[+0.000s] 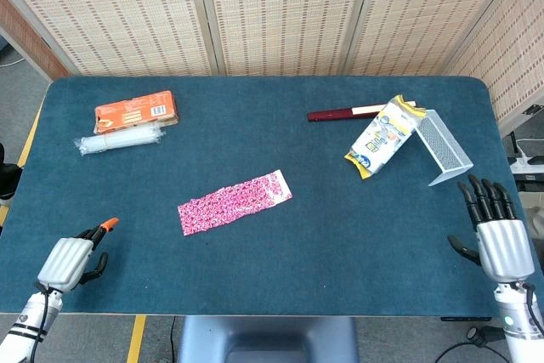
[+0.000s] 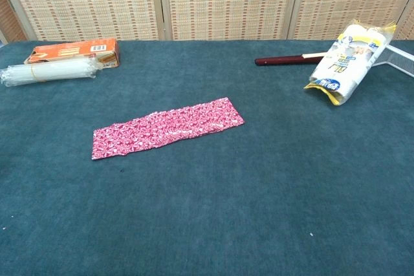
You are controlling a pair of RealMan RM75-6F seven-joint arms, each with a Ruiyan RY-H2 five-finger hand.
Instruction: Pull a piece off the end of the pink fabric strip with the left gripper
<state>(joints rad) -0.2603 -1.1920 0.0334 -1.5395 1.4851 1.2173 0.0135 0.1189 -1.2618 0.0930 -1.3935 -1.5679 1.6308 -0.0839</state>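
The pink patterned fabric strip [image 1: 235, 201] lies flat mid-table, running diagonally from lower left to upper right; the chest view shows the strip [image 2: 167, 127] too. My left hand [image 1: 75, 259] hovers at the near left corner of the table, well to the left of the strip's near end. Its fingers are loosely bent and apart, one has an orange tip, and nothing is in it. Over the near right edge my right hand [image 1: 495, 227] has its fingers stretched out and empty. Neither hand shows in the chest view.
An orange box [image 1: 136, 111] and a clear plastic roll [image 1: 119, 139] sit at the far left. At the far right lie a dark red stick [image 1: 344, 113], a yellow-white pack of rolls and a white mesh rack [image 1: 442, 146].
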